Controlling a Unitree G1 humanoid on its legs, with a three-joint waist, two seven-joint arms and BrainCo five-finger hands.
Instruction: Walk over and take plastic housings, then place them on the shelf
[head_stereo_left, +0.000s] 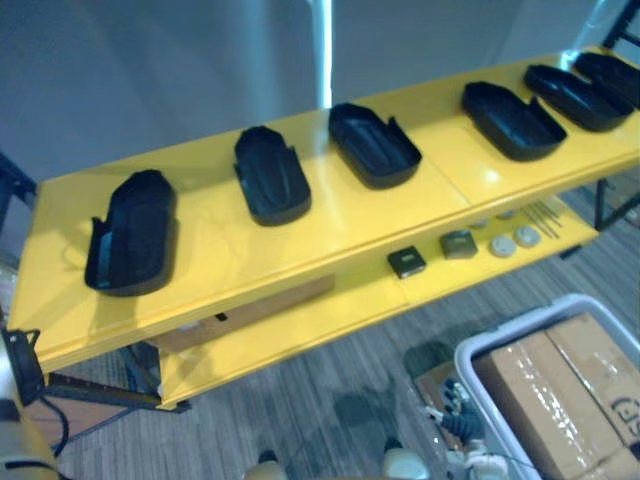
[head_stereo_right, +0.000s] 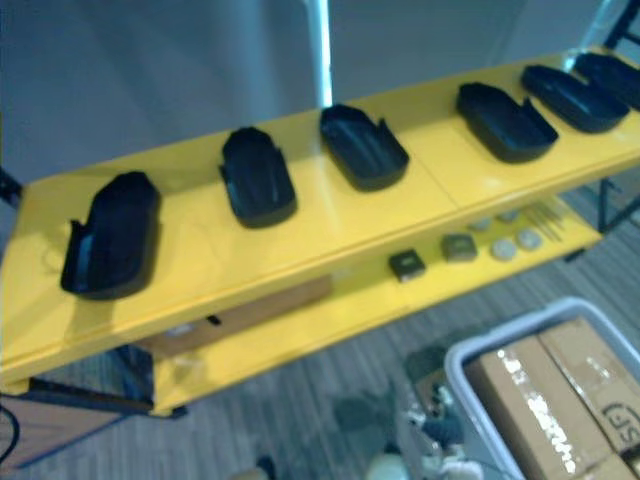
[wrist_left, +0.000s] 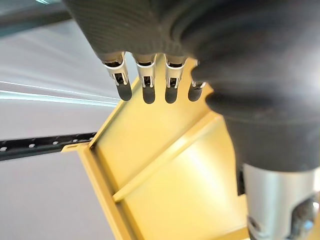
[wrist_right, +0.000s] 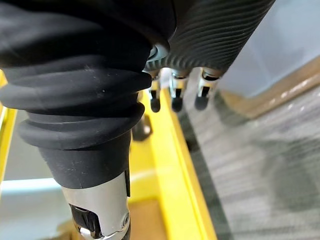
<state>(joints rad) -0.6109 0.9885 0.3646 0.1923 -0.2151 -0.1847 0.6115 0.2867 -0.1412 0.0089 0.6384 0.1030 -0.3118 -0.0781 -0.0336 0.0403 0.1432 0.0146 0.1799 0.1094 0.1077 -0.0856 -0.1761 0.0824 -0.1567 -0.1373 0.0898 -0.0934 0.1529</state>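
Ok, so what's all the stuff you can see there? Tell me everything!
plastic housings: six, black, in a row on the shelf's top board
shelf: one, yellow, top and lower board
square parts: two, dark, on the lower board
round discs: at least two, pale, beside the squares
thin rods: small bunch, count unclear, lower board
bin: one, pale, on the floor, right
cardboard boxes: at least two, brown, in the bin
left hand: silver fingers, dark tips, relaxed, holding nothing
right hand: same, holding nothing
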